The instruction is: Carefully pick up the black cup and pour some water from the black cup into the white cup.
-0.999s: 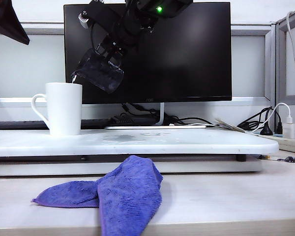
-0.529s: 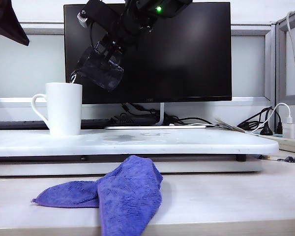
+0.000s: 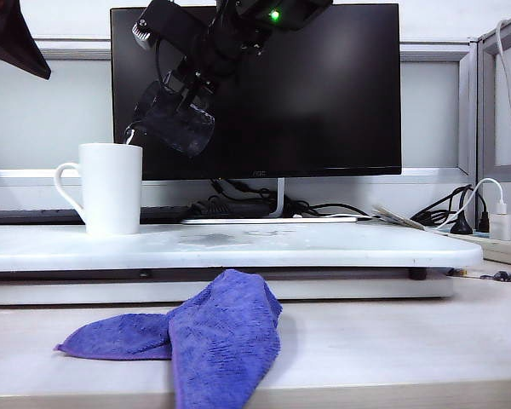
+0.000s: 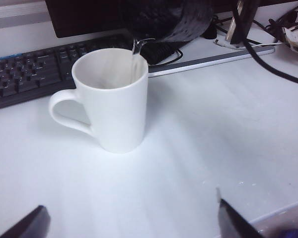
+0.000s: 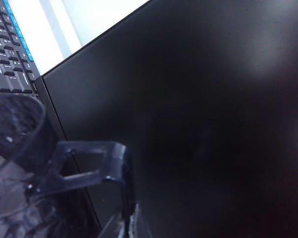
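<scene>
The white cup (image 3: pixel 111 187) stands upright on the white board (image 3: pixel 324 247), handle to the left, and shows again as the white cup (image 4: pixel 111 99) in the left wrist view. Above its rim hangs the black cup (image 3: pixel 172 119), tilted lip-down. My right gripper (image 3: pixel 194 81) is shut on its handle (image 5: pixel 89 166), fingers (image 5: pixel 125 218) pinching the clear loop. A thin stream of water (image 4: pixel 135 57) runs from the black cup (image 4: pixel 164 17) into the white one. My left gripper (image 4: pixel 129 225) hovers open over the board, short of the white cup, nothing between its fingertips (image 4: pixel 231 223).
A big black monitor (image 3: pixel 324 94) stands behind the cups, with a keyboard (image 4: pixel 25 74) and cables (image 3: pixel 255 204) at its foot. A crumpled purple cloth (image 3: pixel 213 332) lies on the desk in front of the board. A plug strip (image 3: pixel 494 226) sits at the far right.
</scene>
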You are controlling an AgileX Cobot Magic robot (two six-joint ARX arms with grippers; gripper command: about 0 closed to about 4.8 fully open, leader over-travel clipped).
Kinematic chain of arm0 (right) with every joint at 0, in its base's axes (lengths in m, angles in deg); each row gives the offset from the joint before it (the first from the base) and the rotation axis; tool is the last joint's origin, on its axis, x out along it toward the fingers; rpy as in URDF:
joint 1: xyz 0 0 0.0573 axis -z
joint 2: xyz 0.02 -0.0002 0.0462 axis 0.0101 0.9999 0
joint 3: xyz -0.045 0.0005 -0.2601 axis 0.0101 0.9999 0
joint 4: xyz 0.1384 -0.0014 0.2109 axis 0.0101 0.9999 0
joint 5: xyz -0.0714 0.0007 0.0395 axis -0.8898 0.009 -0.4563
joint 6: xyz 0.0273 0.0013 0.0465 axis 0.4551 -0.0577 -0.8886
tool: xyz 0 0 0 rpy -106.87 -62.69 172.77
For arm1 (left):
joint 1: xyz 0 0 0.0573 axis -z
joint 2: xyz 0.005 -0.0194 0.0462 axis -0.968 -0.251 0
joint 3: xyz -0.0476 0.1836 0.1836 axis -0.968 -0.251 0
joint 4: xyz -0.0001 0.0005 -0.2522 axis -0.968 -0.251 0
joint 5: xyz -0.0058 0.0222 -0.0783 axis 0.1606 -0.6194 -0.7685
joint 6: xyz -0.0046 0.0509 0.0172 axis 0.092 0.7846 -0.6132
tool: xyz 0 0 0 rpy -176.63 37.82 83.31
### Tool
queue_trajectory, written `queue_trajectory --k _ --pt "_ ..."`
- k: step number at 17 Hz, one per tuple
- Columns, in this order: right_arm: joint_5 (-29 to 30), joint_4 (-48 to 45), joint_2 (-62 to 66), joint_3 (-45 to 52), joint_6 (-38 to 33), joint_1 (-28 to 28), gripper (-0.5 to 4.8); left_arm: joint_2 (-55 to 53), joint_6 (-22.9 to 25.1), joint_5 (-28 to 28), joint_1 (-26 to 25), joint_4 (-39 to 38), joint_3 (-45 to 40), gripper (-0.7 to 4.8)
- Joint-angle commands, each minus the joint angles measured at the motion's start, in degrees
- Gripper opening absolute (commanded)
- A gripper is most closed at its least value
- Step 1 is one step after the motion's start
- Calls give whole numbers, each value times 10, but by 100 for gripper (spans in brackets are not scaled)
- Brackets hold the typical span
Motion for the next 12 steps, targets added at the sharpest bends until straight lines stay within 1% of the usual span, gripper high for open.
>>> queue_trajectory --k 1,3,5,8,11,12 --pt "1 -36 -5 -7 3 -2 -5 2 1 -1 -1 3 1 479" --pt "1 -36 -5 -7 -5 -2 -5 2 1 -1 -1 3 1 479" --pt "2 -36 -5 -7 -33 -2 -6 2 1 -1 -1 3 1 479" --pt "5 -41 -6 -7 -136 -2 -5 2 1 -1 -1 3 1 479" --pt "5 -68 -7 -7 -271 -2 -6 2 1 -1 -1 3 1 479" --pt "5 -78 -8 -7 -332 -1 -5 2 0 -1 -1 3 1 479"
